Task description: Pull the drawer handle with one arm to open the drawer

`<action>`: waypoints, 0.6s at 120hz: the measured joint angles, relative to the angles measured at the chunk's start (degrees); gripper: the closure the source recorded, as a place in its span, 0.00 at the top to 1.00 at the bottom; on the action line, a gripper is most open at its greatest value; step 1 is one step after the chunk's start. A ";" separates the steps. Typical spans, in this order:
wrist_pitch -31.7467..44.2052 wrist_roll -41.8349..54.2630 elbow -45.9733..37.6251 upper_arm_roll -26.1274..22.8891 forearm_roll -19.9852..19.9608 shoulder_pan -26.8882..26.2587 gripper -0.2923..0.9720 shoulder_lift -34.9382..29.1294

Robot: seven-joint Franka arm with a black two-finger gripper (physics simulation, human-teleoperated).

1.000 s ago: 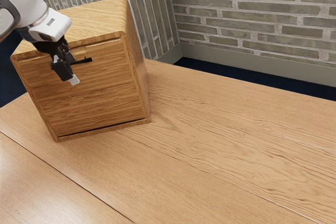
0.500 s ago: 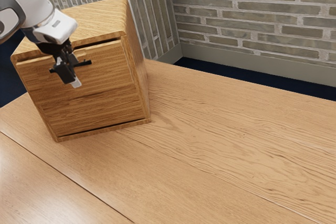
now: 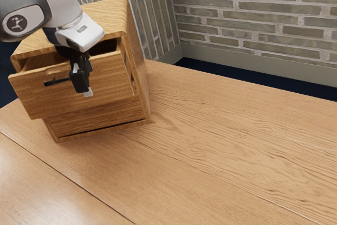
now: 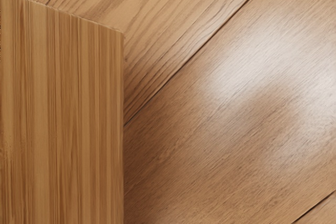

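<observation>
– Light wooden drawer (image 3: 108,77), exterior view: where?
– Standing partly out of the wooden box cabinet (image 3: 105,14), near the wooden tabletop's (image 3: 221,146) far edge, at the exterior view's left.
– The black two-finger gripper (image 3: 84,88)?
– Pinched on the thin black bar handle (image 3: 55,82).
– Wrist view?
– A straight-grained wooden panel (image 4: 58,119) just under the hand, tabletop planks beside it.

Drawer (image 3: 108,77), handle (image 3: 55,82) and hand (image 3: 82,81) now farther out.
</observation>
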 joint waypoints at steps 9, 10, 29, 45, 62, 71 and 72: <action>-0.84 -0.02 -0.64 -3.27 -1.18 -0.22 0.73 1.90; -0.94 -0.02 -0.71 -3.65 -1.30 -0.23 0.74 2.08; -3.50 -0.03 0.71 -13.03 -4.49 4.67 0.76 4.14; -7.09 -0.01 1.41 -19.52 -10.89 9.03 0.76 5.30; -9.71 0.02 1.53 -30.44 -13.90 13.59 0.77 7.53; -10.66 0.01 1.41 -30.90 -14.54 13.56 0.77 7.72; -10.75 0.01 1.38 -30.88 -14.60 13.55 0.77 7.73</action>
